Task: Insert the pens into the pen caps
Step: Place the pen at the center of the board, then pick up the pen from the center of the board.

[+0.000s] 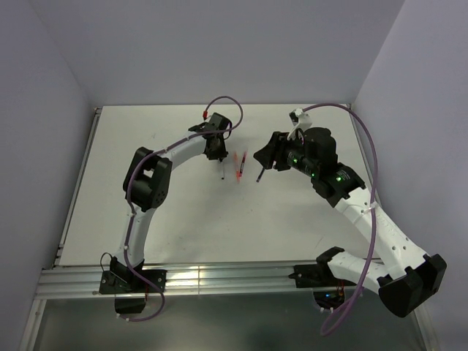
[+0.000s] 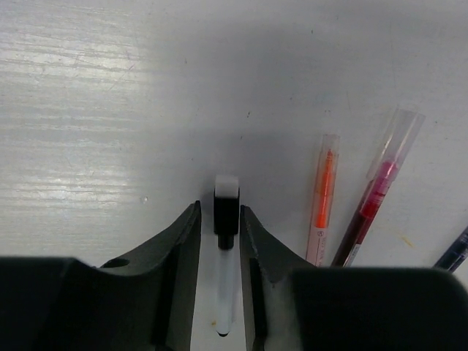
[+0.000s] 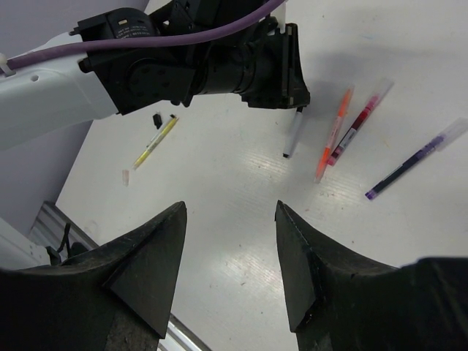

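Between the parted fingers of the left tool (image 2: 219,210), the white-black pen (image 2: 226,285) lies loose on the surface (image 2: 110,110), so lift straight up without dragging it; the right tool (image 3: 230,212) hangs spread and empty.

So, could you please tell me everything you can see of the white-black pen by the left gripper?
The white-black pen is a slim stick, plastic by its look: a white barrel with a dark tip, then a black sleeve and a white end piece. It lies flat on the white table, lengthwise between the slightly parted fingers of the left gripper; whether either finger touches it is unclear.
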`<state>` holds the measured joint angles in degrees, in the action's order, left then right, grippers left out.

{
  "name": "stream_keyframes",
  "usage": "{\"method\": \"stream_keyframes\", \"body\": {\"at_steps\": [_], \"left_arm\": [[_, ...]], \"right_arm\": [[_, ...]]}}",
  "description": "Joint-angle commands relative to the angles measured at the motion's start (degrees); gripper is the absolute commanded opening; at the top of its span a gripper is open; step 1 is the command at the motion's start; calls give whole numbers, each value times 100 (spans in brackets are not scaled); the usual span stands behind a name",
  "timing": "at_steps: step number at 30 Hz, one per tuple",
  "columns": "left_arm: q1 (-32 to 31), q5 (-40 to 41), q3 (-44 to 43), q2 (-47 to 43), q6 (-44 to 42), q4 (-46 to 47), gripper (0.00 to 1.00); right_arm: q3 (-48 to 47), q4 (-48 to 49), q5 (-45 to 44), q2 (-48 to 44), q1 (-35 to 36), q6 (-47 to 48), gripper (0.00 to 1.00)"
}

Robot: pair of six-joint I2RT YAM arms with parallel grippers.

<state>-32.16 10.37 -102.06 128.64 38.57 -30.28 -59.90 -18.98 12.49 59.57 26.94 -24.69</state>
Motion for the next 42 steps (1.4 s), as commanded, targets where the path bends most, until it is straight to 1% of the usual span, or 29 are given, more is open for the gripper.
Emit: {"method": "stream_keyframes", "body": {"at_steps": [1,3,6,7,11,12,16,19,21,22,24,25,26,27,28,29,30,31,32,35,38,42], "left_arm": [[-9,53,-262,65,-68,-57,32],[-9,35,-262,39,-86,-57,34],[-9,0,-200,-84,-130,13,41],[-18,9,-191,-128,-121,22,45],[-18,17,-174,-400,-183,49,48],[-18,18,-113,-601,-209,162,49],[-18,245,474,-1252,-236,426,52],[-9,517,922,-1727,-131,383,51],[-9,930,1178,-2087,-17,296,49],[-9,1280,1389,-2323,184,43,48],[8,1607,1679,-2606,414,-170,45],[60,1765,2011,-2755,719,-293,46],[104,1854,2215,-3087,844,-433,46],[166,1872,2417,-3273,976,-478,45],[297,1889,2845,-3458,1221,-513,46],[368,1898,3058,-3834,1337,-583,46],[447,1933,3252,-4020,1425,-619,47],[613,1942,3619,-4187,1678,-680,47],[702,1934,3797,-4511,1767,-689,46],[1071,1925,4360,-4978,2128,-795,46],[1370,2004,4686,-5199,2401,-1040,46],[1800,1785,4976,-5174,2113,-857,43]], "right_arm": [[-127,35,-10,-112,-66,-45,60],[-110,44,-1,-121,-75,-45,60],[-92,52,17,-130,-75,-54,61],[-92,53,17,-130,-75,-54,61],[-92,44,-1,-130,-84,-54,61],[-83,26,-18,-147,-84,-54,61],[-57,9,-124,-200,-92,-45,62],[-39,0,-177,-218,-92,-45,62],[-39,-18,-142,-200,-92,-36,62],[-48,-44,-124,-192,-92,-36,62],[-40,-44,-107,-191,-101,-27,62],[-31,-44,-98,-200,-84,-27,62],[-22,-35,-89,-209,-101,-27,62],[-13,-35,-72,-209,-92,-36,62],[-13,-27,-54,-218,-92,-36,62],[-13,-27,-36,-209,-92,-45,62],[-13,-18,-10,-209,-92,-45,62],[-4,-18,25,-209,-92,-45,62],[-4,8,43,-200,-92,-54,62],[5,17,96,-191,-92,-54,62],[13,17,139,-191,-92,-63,62],[31,17,113,-191,-92,-63,62]]}}
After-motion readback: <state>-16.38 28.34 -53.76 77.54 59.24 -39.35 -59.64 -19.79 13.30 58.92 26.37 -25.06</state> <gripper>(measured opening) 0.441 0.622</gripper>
